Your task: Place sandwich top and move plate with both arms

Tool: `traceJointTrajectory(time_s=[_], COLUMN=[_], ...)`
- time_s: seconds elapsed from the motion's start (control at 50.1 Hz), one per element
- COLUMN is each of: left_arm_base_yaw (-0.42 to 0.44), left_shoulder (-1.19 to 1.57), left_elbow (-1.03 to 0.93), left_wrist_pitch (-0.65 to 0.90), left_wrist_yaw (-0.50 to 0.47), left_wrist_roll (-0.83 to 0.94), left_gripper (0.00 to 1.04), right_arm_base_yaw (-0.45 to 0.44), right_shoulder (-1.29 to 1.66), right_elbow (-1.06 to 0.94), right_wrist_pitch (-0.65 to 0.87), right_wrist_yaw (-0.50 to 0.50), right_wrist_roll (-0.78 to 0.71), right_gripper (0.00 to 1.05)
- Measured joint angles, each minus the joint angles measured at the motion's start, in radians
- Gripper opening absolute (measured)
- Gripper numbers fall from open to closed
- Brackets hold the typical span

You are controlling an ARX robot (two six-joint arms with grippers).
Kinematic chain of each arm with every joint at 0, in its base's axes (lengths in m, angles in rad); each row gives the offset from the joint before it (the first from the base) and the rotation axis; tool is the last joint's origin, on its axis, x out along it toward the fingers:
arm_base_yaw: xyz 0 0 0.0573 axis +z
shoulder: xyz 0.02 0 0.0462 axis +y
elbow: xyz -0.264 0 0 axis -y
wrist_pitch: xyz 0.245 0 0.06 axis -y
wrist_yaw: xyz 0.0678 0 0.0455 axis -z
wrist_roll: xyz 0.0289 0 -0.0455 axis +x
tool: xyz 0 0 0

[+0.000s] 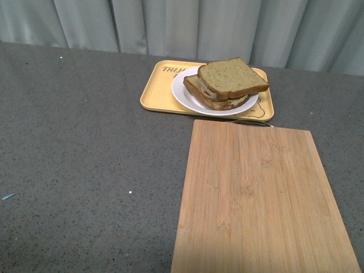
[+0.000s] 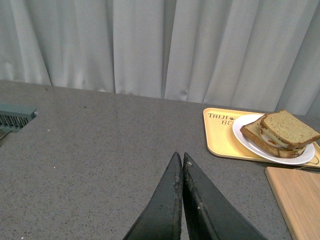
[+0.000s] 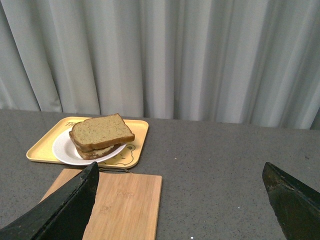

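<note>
The sandwich top, a tan speckled bread slice, lies on the stacked sandwich on the round white plate. The plate stands on a yellow tray. The slice also shows in the left wrist view and the right wrist view, as does the plate. No arm shows in the front view. My left gripper is shut and empty above bare table, well short of the tray. My right gripper is wide open and empty, above the table beside the cutting board.
The yellow tray sits at the back of the grey table. A bamboo cutting board lies in front of it, with a metal handle at its far edge. Grey curtains hang behind. A grey-green slotted object sits at the table's left.
</note>
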Motion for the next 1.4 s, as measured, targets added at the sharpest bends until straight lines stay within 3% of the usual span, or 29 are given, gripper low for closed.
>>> traceJointTrajectory(time_s=[1.079, 1.159, 1.358, 1.398], left_arm_base_yaw=[0.000, 0.000, 0.000, 0.000], left_shoulder=[-0.362, -0.473, -0.530, -0.530], left_elbow=[0.000, 0.000, 0.000, 0.000], left_wrist_pitch=[-0.352, -0.499, -0.527, -0.527], left_wrist_yaw=[0.000, 0.000, 0.000, 0.000], left_wrist_roll=[0.000, 0.000, 0.000, 0.000], left_gripper=[0.04, 0.04, 0.04, 0.10], right_arm_base_yaw=[0.000, 0.000, 0.000, 0.000], right_shoulder=[0.000, 0.000, 0.000, 0.000], right_elbow=[0.000, 0.000, 0.000, 0.000], right_wrist_pitch=[0.000, 0.000, 0.000, 0.000], right_wrist_yaw=[0.000, 0.000, 0.000, 0.000], right_wrist_roll=[0.000, 0.000, 0.000, 0.000], right_gripper=[0.95, 0.95, 0.95, 0.95])
